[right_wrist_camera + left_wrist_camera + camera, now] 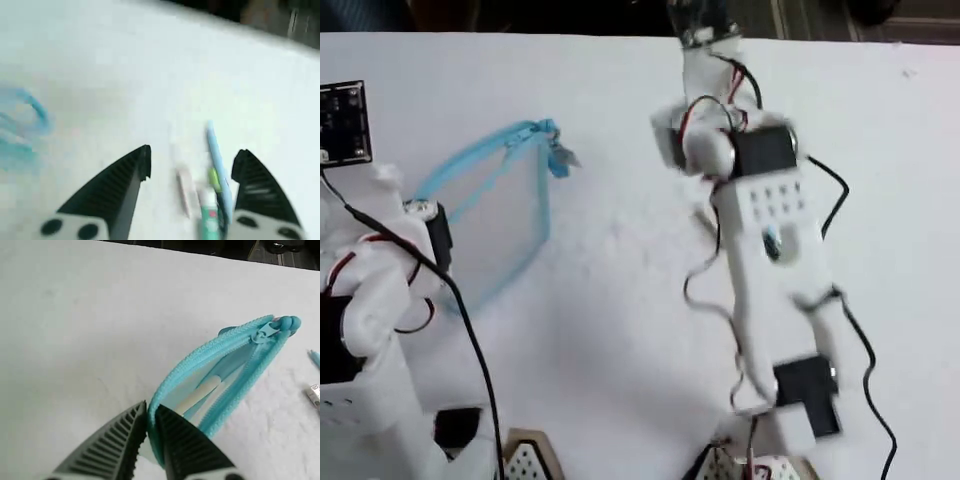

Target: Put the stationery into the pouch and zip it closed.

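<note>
**Stage shown: loading, with the zip not yet closed.** The left hand [151, 414] is clamped shut on one lip of the translucent pouch with a light-blue zipper band [220, 371]. This holds the mouth agape above the white counter [620, 300]. The pouch lies toward the counter's left side, well apart from the right arm [770, 230]. A pale stick-shaped item [200, 394] shows through the opening and appears to be inside already. The zipper slider [264, 331] sits at the far end of the mouth, so the zip is fully undone.

The right hand [194, 159] hovers with its jaws spread wide and nothing between them. Below it lies loose stationery: a slim light-blue pen [216, 150], a green-and-white piece [209, 210] just beside it, and a pale pinkish stick [183, 187] close alongside.

**Next move, as judged.** The right hand likely needs to descend, centre on a single piece and close. The pen lies nearer one jaw than the middle. The piece then has to be carried across to the held-open mouth, and zipping comes last.

**Hidden or uncertain.**
- Seen from overhead, the right arm screens the patch of counter beneath it.
- The green-and-white and pinkish pieces cannot be identified, nor whether they touch the pen.
- A blue tip [315, 358] and a small pale object [314, 395] are cut off at the edge of the left wrist view.
- The pouch's contents cannot be counted.
</note>
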`<control>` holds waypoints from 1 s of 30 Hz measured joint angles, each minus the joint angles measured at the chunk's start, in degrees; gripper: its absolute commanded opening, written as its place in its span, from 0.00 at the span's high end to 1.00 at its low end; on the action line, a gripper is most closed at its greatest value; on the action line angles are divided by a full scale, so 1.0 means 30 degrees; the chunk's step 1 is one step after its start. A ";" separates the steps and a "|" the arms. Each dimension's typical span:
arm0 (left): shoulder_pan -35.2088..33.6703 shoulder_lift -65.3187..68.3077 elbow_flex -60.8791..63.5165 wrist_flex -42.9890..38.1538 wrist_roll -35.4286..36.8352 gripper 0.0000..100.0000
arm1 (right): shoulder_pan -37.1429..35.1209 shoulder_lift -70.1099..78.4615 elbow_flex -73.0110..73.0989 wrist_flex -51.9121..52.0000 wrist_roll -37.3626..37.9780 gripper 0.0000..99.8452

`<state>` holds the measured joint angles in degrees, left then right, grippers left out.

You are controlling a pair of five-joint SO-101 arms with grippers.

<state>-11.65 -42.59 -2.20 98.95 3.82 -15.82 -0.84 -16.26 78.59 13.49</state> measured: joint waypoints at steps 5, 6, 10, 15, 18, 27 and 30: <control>0.0000 0.0000 0.0000 0.0000 0.0000 0.98 | 0.1055 0.4308 0.0703 0.0322 0.4249 0.74; 0.0000 0.0000 0.0000 0.0000 0.0000 0.98 | 0.0996 0.5187 0.0703 0.0293 0.4659 0.74; 0.0000 0.0000 0.0000 0.0000 0.0000 0.98 | 0.1055 0.8615 0.0733 -0.0733 0.5275 0.74; 0.0000 0.0000 0.0000 0.0000 0.0000 0.98 | 0.1407 1.2425 -0.0322 -0.1729 0.5363 0.74; 0.0000 0.0000 0.0000 0.0000 0.0000 0.98 | 0.1582 1.3890 -0.1758 -0.1788 0.5363 0.76; 0.0000 0.0000 0.0000 0.0000 0.0000 0.98 | 0.2022 1.5267 -0.4601 -0.0762 0.5363 0.98; 0.0000 0.0000 0.0000 0.0000 0.0000 0.98 | 0.1963 1.5355 -0.5568 0.0469 0.5363 0.98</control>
<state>-11.65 -42.59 -2.20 98.95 3.82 -9.93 45.23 -32.97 80.00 29.58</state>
